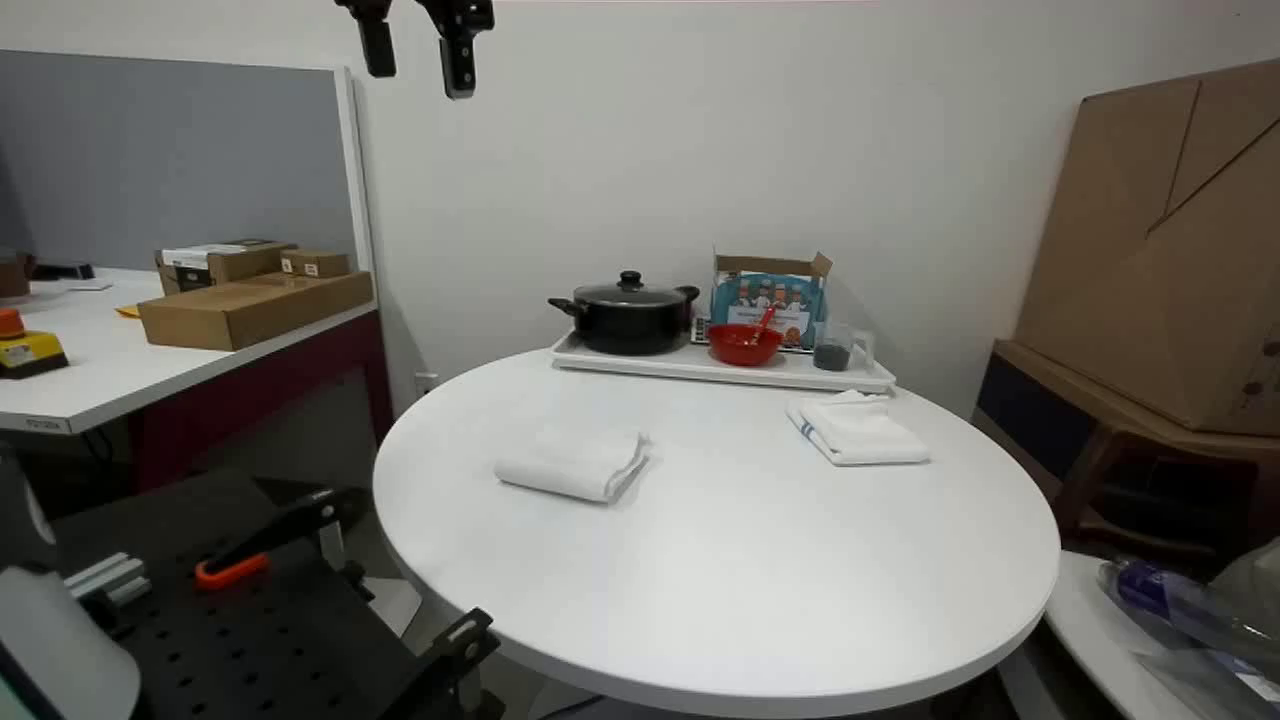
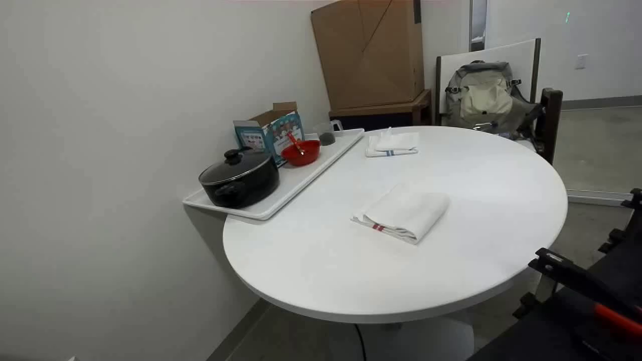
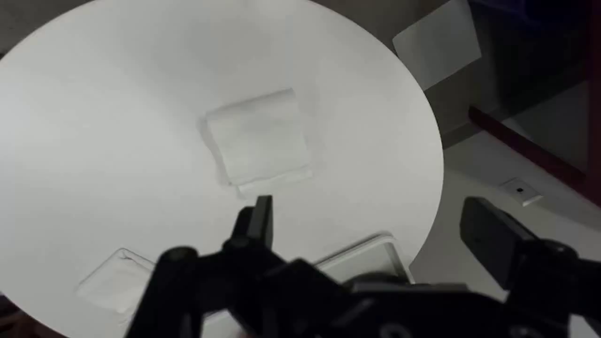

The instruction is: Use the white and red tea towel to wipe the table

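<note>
The white and red tea towel [image 1: 570,466] lies folded on the round white table [image 1: 790,600], on the side toward the dark perforated platform. Its red mark shows at one edge of the towel [image 2: 405,214] in an exterior view. From above, the wrist view has the same towel [image 3: 259,138] lying flat, beyond my left finger. My gripper [image 1: 420,86] hangs high over the scene, well above and apart from the towel. In the wrist view the gripper [image 3: 369,201] is open, its jaws wide apart with nothing between them.
A second folded cloth with a blue stripe [image 1: 862,432] rests on the table. Along the wall a white tray [image 1: 660,368] carries a black lidded pot [image 1: 630,325], a red bowl [image 1: 742,346], a blue carton [image 1: 765,300] and a clear cup [image 1: 832,352].
</note>
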Controlling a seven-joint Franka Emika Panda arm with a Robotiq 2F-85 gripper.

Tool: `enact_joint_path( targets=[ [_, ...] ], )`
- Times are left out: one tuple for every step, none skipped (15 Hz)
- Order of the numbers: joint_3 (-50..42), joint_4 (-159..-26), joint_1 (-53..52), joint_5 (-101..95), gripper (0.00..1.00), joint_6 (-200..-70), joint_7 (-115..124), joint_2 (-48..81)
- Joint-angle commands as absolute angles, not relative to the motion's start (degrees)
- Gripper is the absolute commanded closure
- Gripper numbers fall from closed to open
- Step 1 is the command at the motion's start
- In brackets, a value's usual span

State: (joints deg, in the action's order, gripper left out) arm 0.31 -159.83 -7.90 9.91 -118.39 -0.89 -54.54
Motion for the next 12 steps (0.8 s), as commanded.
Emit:
enact_joint_path(
  targets=[
    [0.7,-160.0,-7.4,10.3,0.0,-117.9,-1.2,-54.4],
    [0.3,-158.4,-7.3,10.2,0.0,-118.0,-1.5,-51.8],
    [0.0,-156.6,-7.2,10.1,0.0,-118.2,-1.8,-49.2],
    [-0.3,-154.5,-6.8,10.0,0.0,-118.5,-1.9,-45.7],
    [-0.6,-152.9,-6.4,10.0,0.0,-118.9,-1.8,-43.1],
    [-1.0,-150.8,-6.0,9.9,0.0,-118.9,-2.1,-39.4],
    [-1.3,-149.3,-5.5,9.5,0.0,-118.9,-2.4,-36.6],
    [-1.9,-147.8,-5.4,9.5,0.0,-117.8,-3.3,-33.7],
    [-2.1,-146.3,-5.0,9.6,0.0,-117.9,-3.3,-30.7],
    [-2.4,-144.9,-4.7,10.2,0.0,-118.7,-3.1,-27.4],
    [-2.3,-143.3,-4.3,10.4,0.0,-119.5,-2.5,-24.1],
    [-1.7,-142.0,-3.6,10.1,0.0,-121.7,-1.0,-20.7]
  ],
)
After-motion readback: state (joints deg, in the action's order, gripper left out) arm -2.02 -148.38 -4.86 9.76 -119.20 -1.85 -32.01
